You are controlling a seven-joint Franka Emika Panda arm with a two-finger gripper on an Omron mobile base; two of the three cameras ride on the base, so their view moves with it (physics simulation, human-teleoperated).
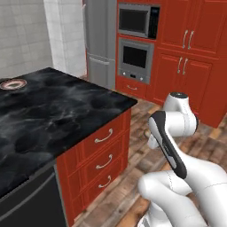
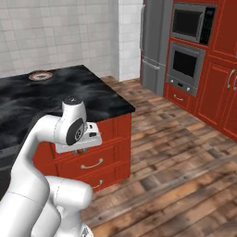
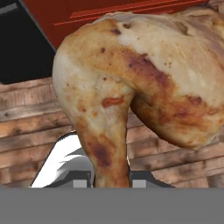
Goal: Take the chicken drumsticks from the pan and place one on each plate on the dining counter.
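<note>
A golden-brown chicken drumstick (image 3: 131, 83) is gripped by its narrow bone end between the nearly closed gripper (image 3: 111, 183), its meaty bulk looming directly ahead of the fingertips, above the wooden floor (image 3: 30, 127) beside the red cabinet drawers (image 1: 104, 155).

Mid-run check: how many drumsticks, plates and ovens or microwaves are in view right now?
Drumsticks: 1, the chicken drumstick held in the gripper
Plates: 1, the dark-rimmed plate on the dining counter
Wall appliances: 2, microwave and oven
Total: 4
</note>
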